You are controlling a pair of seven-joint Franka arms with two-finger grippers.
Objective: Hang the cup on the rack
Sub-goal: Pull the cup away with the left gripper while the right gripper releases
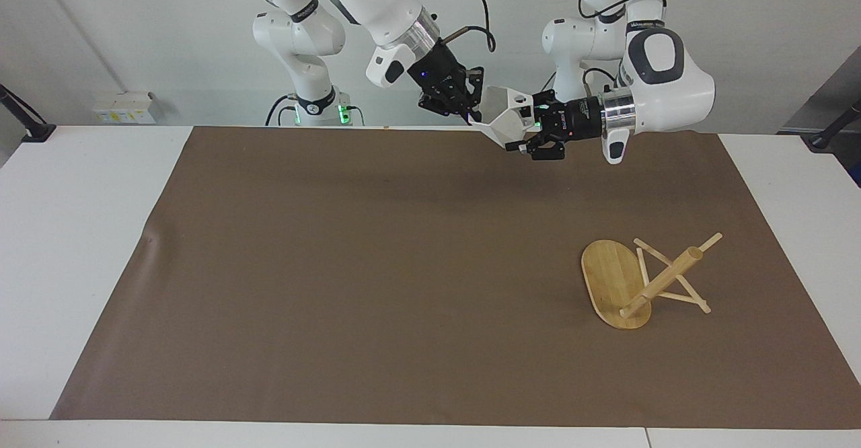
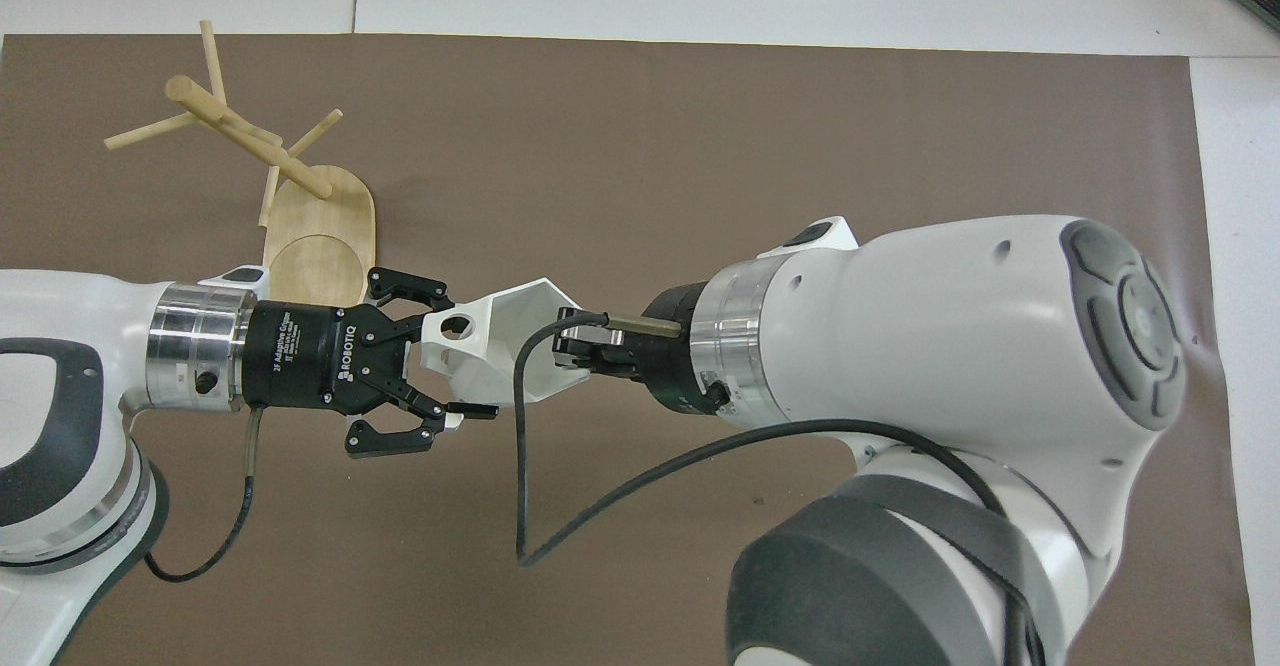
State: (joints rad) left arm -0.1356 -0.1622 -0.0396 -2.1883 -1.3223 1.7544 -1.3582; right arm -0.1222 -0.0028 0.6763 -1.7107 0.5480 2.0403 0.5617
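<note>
Both grippers at cup (image 1: 503,122) (airborne) — handle toward left gripper (image 1: 521,133), clamped; right gripper (image 1: 471,117) grip unclear.

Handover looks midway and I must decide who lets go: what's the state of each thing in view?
cup: off the table, tipped sideways between both tools.
left tool: shut on the cup's handle side.
right tool: at the cup's rim; grip unclear.
rack: upright on the mat, nothing hung on it.

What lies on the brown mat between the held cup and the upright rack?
Nothing. In the facing view, the brown mat is bare between the white cup, held up in the air, and the upright bamboo rack.
</note>
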